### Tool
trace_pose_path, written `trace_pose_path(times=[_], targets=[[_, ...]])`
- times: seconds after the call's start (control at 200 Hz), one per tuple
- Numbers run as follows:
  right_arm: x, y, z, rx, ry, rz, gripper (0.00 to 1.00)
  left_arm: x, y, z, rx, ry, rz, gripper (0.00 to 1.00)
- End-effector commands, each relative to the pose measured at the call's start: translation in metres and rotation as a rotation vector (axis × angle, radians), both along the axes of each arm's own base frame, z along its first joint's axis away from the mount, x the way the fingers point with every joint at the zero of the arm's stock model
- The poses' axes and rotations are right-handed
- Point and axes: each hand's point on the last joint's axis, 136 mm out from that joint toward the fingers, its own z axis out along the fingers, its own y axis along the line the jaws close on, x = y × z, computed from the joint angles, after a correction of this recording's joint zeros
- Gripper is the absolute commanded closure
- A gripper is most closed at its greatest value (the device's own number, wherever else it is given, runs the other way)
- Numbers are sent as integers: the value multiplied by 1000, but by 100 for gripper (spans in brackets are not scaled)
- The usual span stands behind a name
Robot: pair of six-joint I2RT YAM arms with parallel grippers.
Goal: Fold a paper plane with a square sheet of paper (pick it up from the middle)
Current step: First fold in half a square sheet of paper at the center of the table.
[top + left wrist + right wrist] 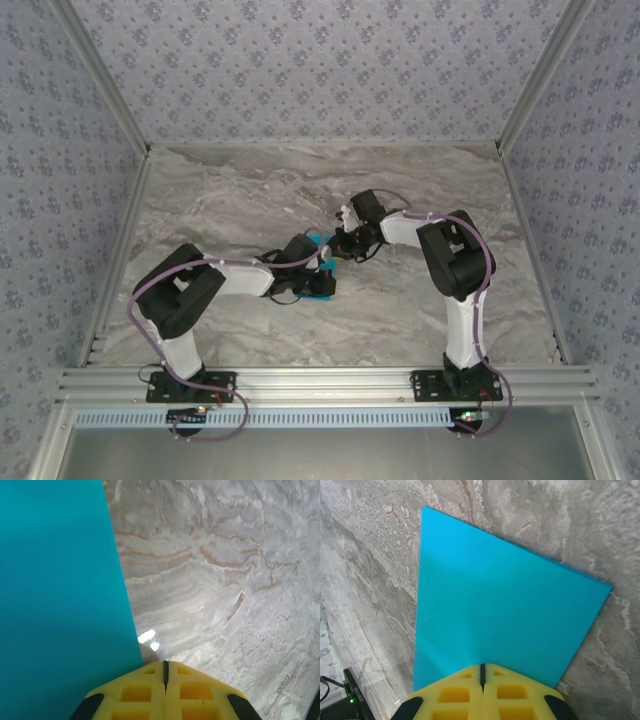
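Left claw (165, 665) and right claw (482, 666), both pinched shut and empty, meet at the square sheet of paper (495, 615) in the middle of the desk (220, 190); closed tips may skid or crumple it.

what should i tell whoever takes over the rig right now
Left gripper: shut, tips beside the edge of the square sheet of paper, over bare table.
Right gripper: shut, tips over the sheet's near edge; whether it pinches the paper is unclear.
Sheet: looks flat at the table's middle, folded in half.
Done: sheet folded in half.
Left: pick up from the middle, the rest of the folds.
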Motion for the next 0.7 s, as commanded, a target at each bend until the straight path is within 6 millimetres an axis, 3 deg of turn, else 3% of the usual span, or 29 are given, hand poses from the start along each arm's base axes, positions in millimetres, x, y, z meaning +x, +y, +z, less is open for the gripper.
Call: trace_pose_path(times=[0.0,0.295,0.575,0.695], targets=[[0,-19,-31,-101,47,-41,100,-43,17,-22,78,130,-58,100],[0,-20,-32,-101,50,-43,100,-52,25,-21,57,139,-23,100],[7,-15,-18,-83,29,-36,100,-42,12,24,-24,68,-36,100],[11,-9,-4,-64,5,-27,100,-34,18,43,-31,31,2,98]])
